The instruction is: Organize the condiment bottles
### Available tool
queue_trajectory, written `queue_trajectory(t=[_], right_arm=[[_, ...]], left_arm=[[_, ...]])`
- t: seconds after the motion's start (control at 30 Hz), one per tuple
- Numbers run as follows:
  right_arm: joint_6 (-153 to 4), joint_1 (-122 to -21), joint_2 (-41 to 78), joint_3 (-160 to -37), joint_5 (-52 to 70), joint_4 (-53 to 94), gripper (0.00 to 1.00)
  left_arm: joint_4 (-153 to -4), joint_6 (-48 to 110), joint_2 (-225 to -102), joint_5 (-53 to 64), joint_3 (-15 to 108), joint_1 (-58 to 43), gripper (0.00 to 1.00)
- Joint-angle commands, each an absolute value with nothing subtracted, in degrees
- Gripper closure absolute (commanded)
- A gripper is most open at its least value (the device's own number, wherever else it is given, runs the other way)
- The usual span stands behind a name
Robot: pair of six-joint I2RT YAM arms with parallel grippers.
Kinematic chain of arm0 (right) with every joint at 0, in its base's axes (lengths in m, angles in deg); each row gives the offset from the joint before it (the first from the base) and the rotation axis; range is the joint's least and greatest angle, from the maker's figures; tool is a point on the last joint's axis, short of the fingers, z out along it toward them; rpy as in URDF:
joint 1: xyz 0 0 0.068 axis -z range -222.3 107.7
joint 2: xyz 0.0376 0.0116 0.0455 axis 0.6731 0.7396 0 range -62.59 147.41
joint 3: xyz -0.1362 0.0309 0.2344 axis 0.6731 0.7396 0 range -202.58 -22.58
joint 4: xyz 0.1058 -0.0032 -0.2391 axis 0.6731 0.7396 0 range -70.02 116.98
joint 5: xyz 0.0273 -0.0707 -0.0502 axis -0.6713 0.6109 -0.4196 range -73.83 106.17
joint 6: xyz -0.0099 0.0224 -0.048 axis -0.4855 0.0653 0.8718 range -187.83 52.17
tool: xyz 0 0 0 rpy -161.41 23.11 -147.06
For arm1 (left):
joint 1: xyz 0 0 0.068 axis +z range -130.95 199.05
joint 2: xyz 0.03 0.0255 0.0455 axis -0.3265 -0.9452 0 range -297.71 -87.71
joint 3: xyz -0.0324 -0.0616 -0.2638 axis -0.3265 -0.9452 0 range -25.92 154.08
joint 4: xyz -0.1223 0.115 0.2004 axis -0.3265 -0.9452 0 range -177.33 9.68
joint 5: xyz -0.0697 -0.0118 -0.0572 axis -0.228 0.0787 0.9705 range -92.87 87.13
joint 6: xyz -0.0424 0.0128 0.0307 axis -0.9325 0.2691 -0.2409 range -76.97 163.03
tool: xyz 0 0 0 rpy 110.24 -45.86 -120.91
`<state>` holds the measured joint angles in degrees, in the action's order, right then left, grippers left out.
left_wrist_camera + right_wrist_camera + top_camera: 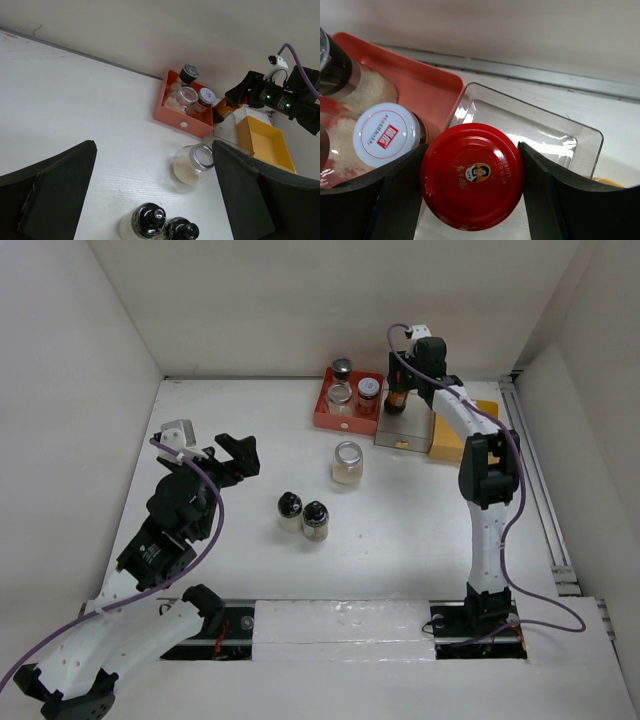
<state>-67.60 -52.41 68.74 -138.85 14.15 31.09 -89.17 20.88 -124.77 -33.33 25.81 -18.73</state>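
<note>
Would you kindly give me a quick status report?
Left gripper open, empty. Right gripper shut on red-lidded jar, over clear tray. Nothing blocking.

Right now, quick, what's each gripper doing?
Left gripper: open, holding nothing.
Right gripper: closed on the red-lidded jar.
</note>
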Motion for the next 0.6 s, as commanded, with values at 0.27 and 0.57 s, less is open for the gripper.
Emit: queue_trajectory(t=[0.27,0.57], right_arm=[[-67.3,-52.5,68.63,-141.5,14.67,25.08,0.21],[-67.3,-53.64,50.75,-132.13,12.66,22.62,0.01]], left_arm=[[-86.83,21.59,-125.51,-33.98,25.32,-18.65,0.03],[-86.83,21.59,-126.04,-33.46,25.32,-18.65,0.03]])
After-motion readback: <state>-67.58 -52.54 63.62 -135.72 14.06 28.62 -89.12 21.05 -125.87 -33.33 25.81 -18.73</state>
